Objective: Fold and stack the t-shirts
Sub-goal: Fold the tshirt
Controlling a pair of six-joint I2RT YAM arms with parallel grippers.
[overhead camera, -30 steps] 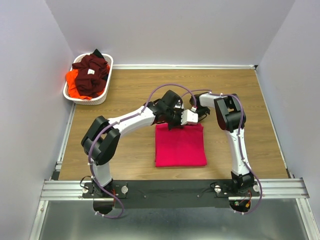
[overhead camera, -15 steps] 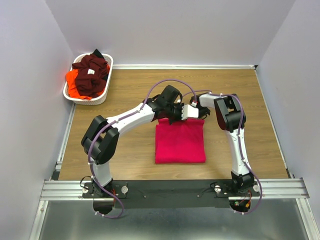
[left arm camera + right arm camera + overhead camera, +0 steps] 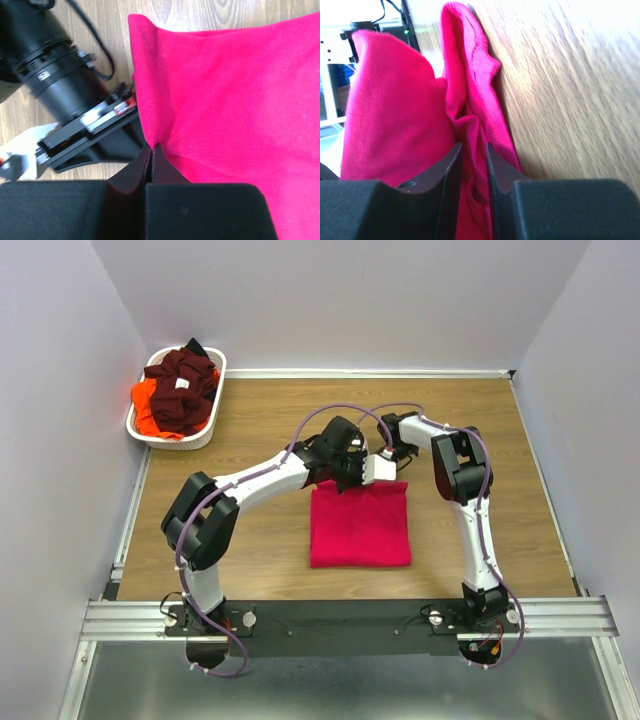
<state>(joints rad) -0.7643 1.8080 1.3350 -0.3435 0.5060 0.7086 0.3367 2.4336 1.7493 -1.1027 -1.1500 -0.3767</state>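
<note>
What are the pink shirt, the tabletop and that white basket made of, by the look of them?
The pink shirt looks like soft knit cloth, likely cotton: matte, faintly fuzzy, with a ribbed hem. The tabletop shows brown streaky grain, so wood or wood-look laminate, with slight sheen. The basket seems white moulded plastic with a slotted wall, though too small to be sure.

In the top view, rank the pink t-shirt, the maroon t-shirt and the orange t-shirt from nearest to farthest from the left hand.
1. pink t-shirt, mid-table, its far edge pinched in the left hand.
2. maroon t-shirt, in the white basket at the far left.
3. orange t-shirt, at that basket's outer left side.
</note>
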